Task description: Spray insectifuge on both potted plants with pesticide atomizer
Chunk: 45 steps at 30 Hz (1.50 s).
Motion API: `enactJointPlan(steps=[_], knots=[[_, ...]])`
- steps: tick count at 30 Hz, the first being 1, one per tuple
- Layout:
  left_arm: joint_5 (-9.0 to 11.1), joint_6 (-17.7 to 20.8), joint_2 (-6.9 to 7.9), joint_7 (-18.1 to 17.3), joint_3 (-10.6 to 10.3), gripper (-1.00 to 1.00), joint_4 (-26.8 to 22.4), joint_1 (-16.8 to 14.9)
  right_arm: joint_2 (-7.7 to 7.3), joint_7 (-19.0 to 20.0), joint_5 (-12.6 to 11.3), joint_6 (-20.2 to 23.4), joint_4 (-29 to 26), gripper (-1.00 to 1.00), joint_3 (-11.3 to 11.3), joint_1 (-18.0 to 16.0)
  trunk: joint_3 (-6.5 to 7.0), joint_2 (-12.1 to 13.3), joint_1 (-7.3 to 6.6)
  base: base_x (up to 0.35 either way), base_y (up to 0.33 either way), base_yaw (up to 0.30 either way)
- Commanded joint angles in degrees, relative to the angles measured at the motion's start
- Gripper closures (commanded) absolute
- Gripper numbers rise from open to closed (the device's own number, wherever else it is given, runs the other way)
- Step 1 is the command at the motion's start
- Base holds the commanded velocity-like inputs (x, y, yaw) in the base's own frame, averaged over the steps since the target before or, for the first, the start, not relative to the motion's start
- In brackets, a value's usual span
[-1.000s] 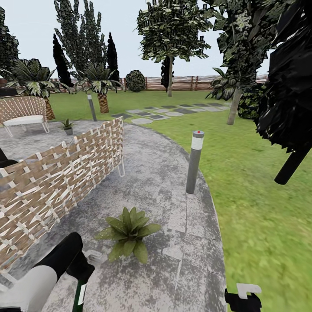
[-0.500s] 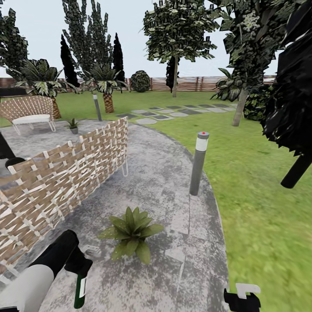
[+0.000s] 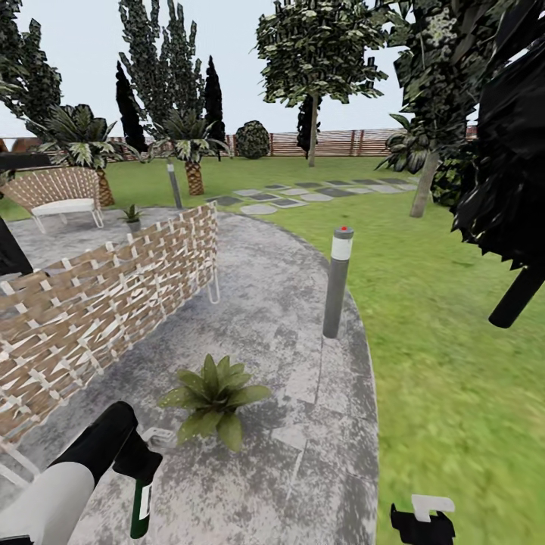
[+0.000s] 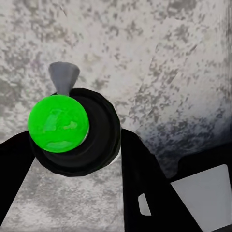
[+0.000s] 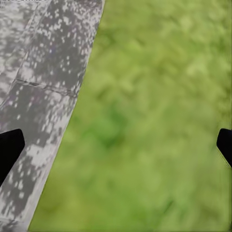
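far potted plant (image 3: 132, 216): too small for detail | pesticide atomizer (image 3: 141, 499): head hidden by left gripper (image 3: 144, 454)

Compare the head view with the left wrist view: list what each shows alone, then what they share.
Head only: the near plant, the far plant, a bollard, wicker chairs, lawn, fence, right pincer.
Left wrist only: the atomizer's green top and grey nozzle.
Both: the atomizer in the left pincer, over the patio.

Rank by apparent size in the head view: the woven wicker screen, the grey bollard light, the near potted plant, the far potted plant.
1. Woven wicker screen
2. Grey bollard light and near potted plant: roughly alike, unranked
3. Far potted plant, probably just distance
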Motion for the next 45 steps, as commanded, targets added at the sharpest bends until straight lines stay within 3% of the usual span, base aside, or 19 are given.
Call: enactJointPlan(steps=[1,15,19,22,24,29,31,34,45], knots=[[-0.61,0.26,-0.06,-0.58,0.34,1.0,-0.06,-0.04,-0.01,-0.07,-0.59,-0.15,0.0,-1.0,0.5,-0.01,-0.05,-0.02,-0.02,-0.021,-0.271,0.269],[-0.94,0.53,0.74,-1.6,-0.42,1.0,-0.08,-0.79,0.01,-0.07,-0.57,-0.15,0.0,-1.0,0.5,-0.01,-0.05,-0.02,-0.02,0.128,-0.187,0.083],[-1.2,0.59,0.95,-3.29,-0.85,1.0,0.07,-2.97,0.0,-0.07,-0.59,-0.15,0.0,-1.0,0.5,-0.01,-0.05,-0.02,-0.02,0.005,-0.004,0.27],[-1.13,0.71,0.77,-3.73,-4.43,1.0,0.1,-3.82,-0.01,-0.07,-0.59,-0.15,0.0,-1.0,0.5,-0.01,-0.05,-0.02,-0.02,0.001,-0.001,0.278],[-0.92,1.04,0.48,-4.55,-8.26,1.0,0.4,-4.93,-0.01,-0.07,-0.59,-0.15,0.0,-1.0,0.5,-0.01,-0.05,-0.02,-0.02,0.0,0.0,0.275],[-1.34,1.07,0.13,-14.73,-12.36,1.0,0.67,-7.12,-0.08,-0.07,-0.59,-0.15,0.0,-1.0,0.5,-0.01,-0.05,-0.02,-0.02,0.0,0.0,0.084],[-1.32,1.22,0.31,-15.68,-14.17,1.0,0.69,-7.17,-0.19,-0.08,-0.59,-0.15,0.02,-1.0,0.5,-0.01,-0.05,-0.02,-0.02,0.0,0.0,0.006],[-1.39,1.39,0.74,-16.13,-15.21,1.0,0.43,-7.16,-0.33,-0.13,-0.59,-0.16,0.03,-1.0,0.5,-0.01,-0.05,-0.02,-0.02,0.0,0.0,0.002],[-1.4,1.49,0.87,-16.16,-15.18,1.0,0.03,-7.02,-0.24,-0.1,-0.58,-0.15,0.0,-1.0,0.5,-0.01,-0.05,-0.02,-0.02,0.0,-0.227,0.0]])
